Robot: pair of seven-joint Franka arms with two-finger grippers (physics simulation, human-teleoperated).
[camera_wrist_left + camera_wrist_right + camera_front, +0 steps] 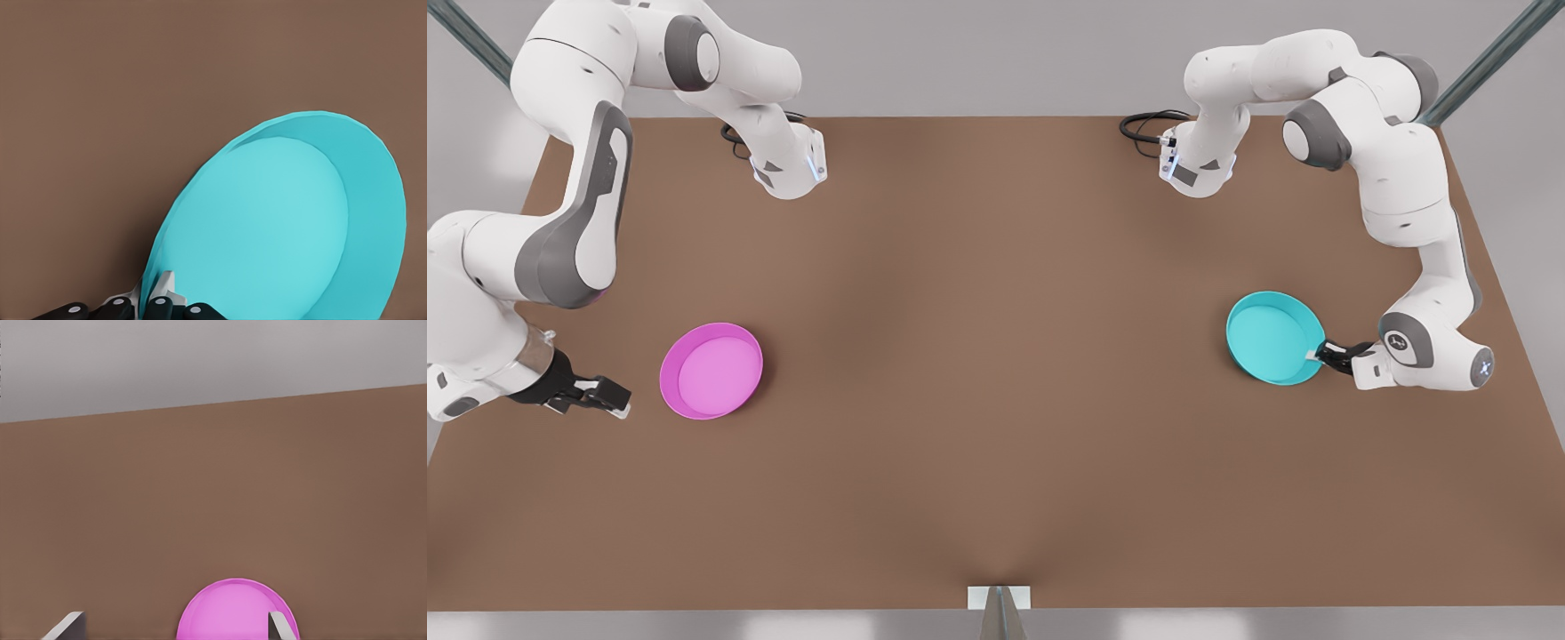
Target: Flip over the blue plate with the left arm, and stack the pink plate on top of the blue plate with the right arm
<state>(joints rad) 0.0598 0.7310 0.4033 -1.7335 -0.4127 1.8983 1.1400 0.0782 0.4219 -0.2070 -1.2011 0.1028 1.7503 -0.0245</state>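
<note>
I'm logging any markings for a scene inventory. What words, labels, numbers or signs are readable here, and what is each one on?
No readable text anywhere.
Blue plate: plain, no print; the left hand is shut on its rim.
Pink plate: plain, no print; the right hand is open beside it, not touching.
Table: bare brown, no markings.
A small mark on the left arm's wrist is too small to read.

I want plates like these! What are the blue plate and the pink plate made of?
Both look like plastic, though a simulator's render can't prove it. The blue plate is a plain, smooth, matte turquoise. The pink plate is just as smooth and dull, lighter inside.
</note>
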